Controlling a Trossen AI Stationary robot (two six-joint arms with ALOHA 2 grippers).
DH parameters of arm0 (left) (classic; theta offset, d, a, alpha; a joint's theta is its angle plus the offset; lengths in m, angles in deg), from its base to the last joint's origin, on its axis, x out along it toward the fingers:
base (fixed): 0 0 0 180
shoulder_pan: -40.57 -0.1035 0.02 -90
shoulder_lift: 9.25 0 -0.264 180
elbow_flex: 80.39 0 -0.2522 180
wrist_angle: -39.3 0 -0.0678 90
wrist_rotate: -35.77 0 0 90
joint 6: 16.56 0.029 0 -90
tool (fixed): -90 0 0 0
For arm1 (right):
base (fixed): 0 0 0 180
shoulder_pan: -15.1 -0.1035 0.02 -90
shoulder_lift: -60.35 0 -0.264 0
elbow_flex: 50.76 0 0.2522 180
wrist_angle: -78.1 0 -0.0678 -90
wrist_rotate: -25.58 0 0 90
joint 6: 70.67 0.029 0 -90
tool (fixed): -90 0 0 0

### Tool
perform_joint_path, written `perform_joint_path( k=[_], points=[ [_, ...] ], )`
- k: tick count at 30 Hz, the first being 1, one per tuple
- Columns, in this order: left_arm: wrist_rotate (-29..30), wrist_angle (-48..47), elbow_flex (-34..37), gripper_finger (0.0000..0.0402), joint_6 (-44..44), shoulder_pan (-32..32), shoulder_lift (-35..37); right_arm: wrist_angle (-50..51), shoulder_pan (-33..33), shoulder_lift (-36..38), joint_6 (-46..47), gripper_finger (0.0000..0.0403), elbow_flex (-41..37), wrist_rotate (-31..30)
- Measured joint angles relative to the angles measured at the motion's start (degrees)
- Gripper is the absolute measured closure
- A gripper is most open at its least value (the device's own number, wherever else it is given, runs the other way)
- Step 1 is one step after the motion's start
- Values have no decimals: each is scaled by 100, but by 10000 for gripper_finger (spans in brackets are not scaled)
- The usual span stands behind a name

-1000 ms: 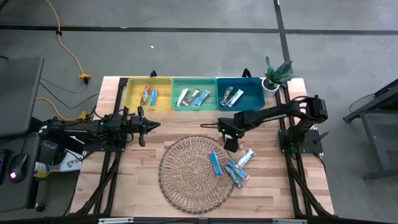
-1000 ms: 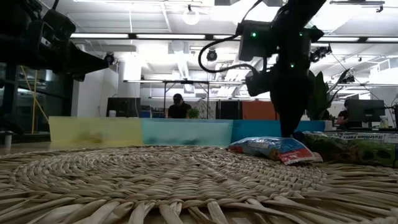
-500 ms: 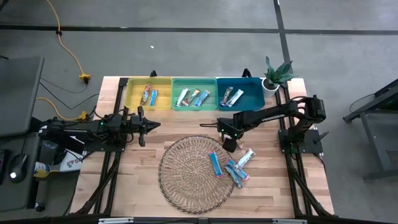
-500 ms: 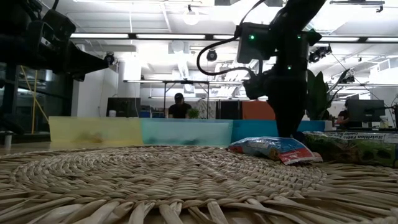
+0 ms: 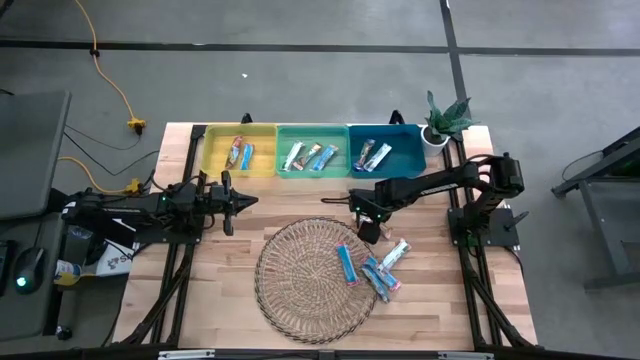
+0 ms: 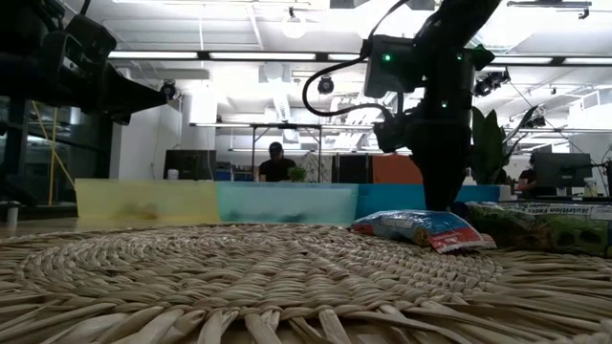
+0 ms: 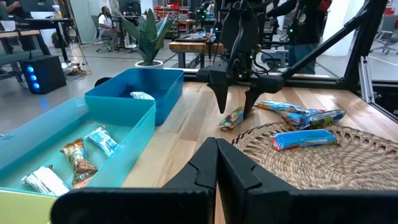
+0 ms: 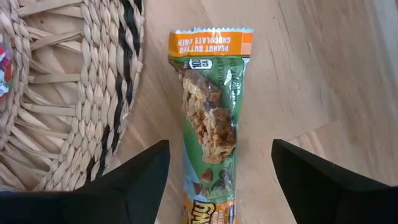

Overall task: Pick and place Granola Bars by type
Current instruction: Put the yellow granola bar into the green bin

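Note:
My right gripper (image 8: pixel 219 146) is open and points down over an orange-and-green granola bar (image 8: pixel 210 112). That bar lies flat on the wood just off the wicker mat's (image 5: pixel 315 280) far right rim. One finger stands on each long side of the bar, apart from it. The left wrist view shows the same gripper (image 7: pixel 235 102) above the bar (image 7: pixel 232 118). A blue bar (image 5: pixel 346 264) lies on the mat, with more blue bars (image 5: pixel 378 278) and a white-teal bar (image 5: pixel 396 252) at its right rim. My left gripper (image 5: pixel 228 203) waits shut at the table's left.
Three trays stand along the far edge, each holding bars: yellow (image 5: pixel 238 150), teal (image 5: pixel 312 152) and blue (image 5: pixel 385 150). A potted plant (image 5: pixel 447 118) stands at the far right corner. Bare wood lies between the trays and the mat.
My right gripper has come down slightly above the orange-and-green bar. It has stayed open. The bars have not moved.

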Motion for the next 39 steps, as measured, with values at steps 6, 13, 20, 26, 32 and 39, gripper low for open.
perform_joint_path(
  k=[6,13,20,26,32,39],
  points=[
    [-1,0,0,401,-1,1,1,-49,2,-193,-48,135,0,180],
    [0,-3,0,401,-1,2,1,-95,2,-354,-55,135,23,150],
    [-1,0,0,401,0,2,-1,-96,0,-354,-61,143,14,76],
    [-1,-1,0,401,0,1,-1,-64,2,-361,-55,169,11,54],
    [-1,0,0,401,-1,1,1,-44,2,-365,-62,198,7,46],
    [-1,0,0,401,-1,1,0,-31,4,-369,-49,226,4,36]
  ],
)
